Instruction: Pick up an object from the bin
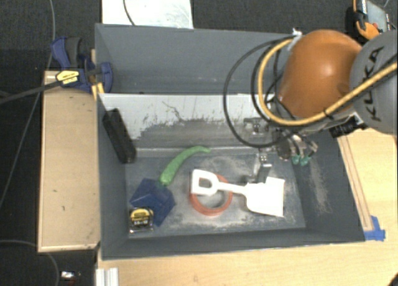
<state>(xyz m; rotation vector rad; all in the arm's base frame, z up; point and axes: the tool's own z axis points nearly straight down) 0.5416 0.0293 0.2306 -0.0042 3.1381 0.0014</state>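
Camera view places the gripper [263, 170] low in the right half of the grey metal bin [186, 61], directly over the far edge of the blade of a white plastic toy shovel [264, 199]. We cannot tell whether it touches the blade or how wide it stands. We see nothing held in it.

The shovel lies flat on the bin floor, blade to the right and D-shaped handle to the left. We note that the handle rests across a red ring [211, 209]. A green curved pod [180, 161] lies just left of and beyond the handle, apart from it. Farther left, a dark blue object [152, 196] sits in the near-left corner with a yellow tape measure [140, 217] against its near side. A black bar [119, 135] leans along the left wall.
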